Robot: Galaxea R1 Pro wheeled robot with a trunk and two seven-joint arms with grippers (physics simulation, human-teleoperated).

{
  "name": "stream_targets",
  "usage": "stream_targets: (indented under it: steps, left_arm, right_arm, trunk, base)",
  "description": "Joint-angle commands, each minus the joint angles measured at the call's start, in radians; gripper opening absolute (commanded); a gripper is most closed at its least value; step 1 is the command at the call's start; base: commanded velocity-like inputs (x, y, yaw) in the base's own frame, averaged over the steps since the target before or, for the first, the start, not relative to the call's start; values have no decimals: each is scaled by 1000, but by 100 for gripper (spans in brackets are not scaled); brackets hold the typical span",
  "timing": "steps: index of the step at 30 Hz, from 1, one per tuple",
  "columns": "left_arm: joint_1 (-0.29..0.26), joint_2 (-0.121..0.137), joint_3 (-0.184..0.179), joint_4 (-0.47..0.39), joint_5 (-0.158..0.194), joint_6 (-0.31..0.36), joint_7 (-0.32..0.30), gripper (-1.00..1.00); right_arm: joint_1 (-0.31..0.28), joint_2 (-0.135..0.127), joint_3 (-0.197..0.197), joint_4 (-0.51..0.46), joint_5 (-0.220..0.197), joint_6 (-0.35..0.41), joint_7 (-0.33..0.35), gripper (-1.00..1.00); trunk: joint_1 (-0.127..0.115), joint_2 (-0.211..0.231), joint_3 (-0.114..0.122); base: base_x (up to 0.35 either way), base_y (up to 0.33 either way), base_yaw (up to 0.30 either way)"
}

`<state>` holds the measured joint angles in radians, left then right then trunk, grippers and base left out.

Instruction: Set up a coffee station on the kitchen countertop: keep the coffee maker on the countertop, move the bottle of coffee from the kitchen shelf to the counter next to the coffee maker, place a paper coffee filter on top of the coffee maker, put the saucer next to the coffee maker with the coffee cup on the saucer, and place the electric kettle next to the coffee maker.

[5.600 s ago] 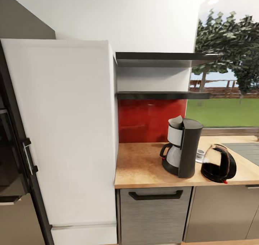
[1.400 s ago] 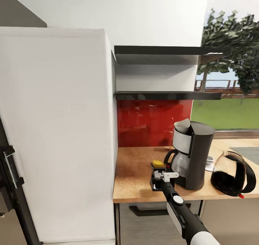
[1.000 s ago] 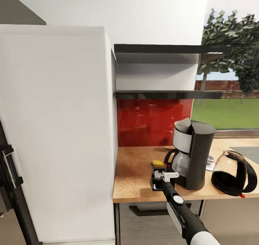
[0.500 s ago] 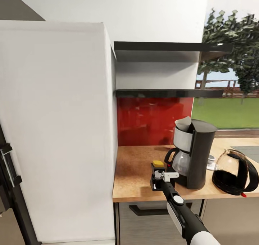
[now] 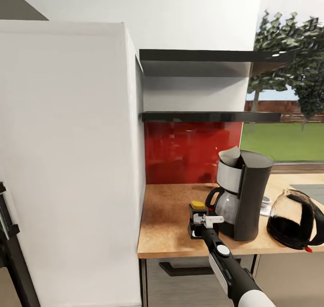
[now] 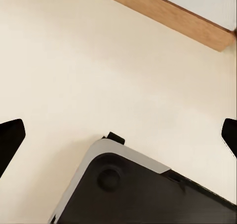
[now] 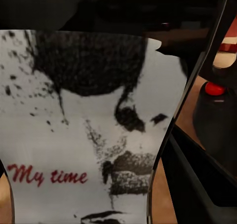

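Right gripper (image 5: 199, 220) clamps the yellow-capped coffee bottle (image 5: 197, 206) above the wooden countertop (image 5: 168, 221), just beside the black coffee maker (image 5: 240, 192). Right wrist view reads the label: "My time" (image 7: 47, 176). Left gripper fingertips (image 6: 10, 141) spread wide over cream floor.

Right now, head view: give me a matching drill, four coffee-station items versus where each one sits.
Items:
1. paper filter
2. bottle of coffee
3. electric kettle
4. coffee cup

Places:
A. counter, behind the kettle
B. on top of the coffee maker
C. between the right gripper fingers, above the counter
D. counter, window side of the coffee maker

Pairs: 1-B, 2-C, 3-D, 4-A
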<state>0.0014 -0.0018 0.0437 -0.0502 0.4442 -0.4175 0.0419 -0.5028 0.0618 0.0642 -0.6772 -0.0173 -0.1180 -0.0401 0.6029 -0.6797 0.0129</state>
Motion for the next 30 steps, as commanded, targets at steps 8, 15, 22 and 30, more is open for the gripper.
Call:
stream_targets:
  steps: [8, 15, 22, 30]
  left_arm:
    - [0, -3, 2, 0, -7, -7, 4, 100]
    - [0, -3, 2, 0, -7, -7, 4, 100]
    - [0, -4, 2, 0, -7, -5, 4, 100]
    - [0, -4, 1, 0, -7, -3, 4, 100]
  right_arm:
    - [0, 0, 3, 1, -3, -3, -6, -100]
    - [0, 0, 3, 1, -3, -3, -6, -100]
    - [0, 0, 3, 1, -3, -3, -6, -100]
    - [0, 0, 3, 1, 0, -3, -6, -100]
  trunk:
    - [0, 0, 0]
    - [27, -49, -22]
    - [54, -98, -44]
    - [85, -154, -69]
  base:
    - [28, -18, 0]
    - [1, 0, 0]
    - [0, 0, 0]
    - [0, 0, 0]
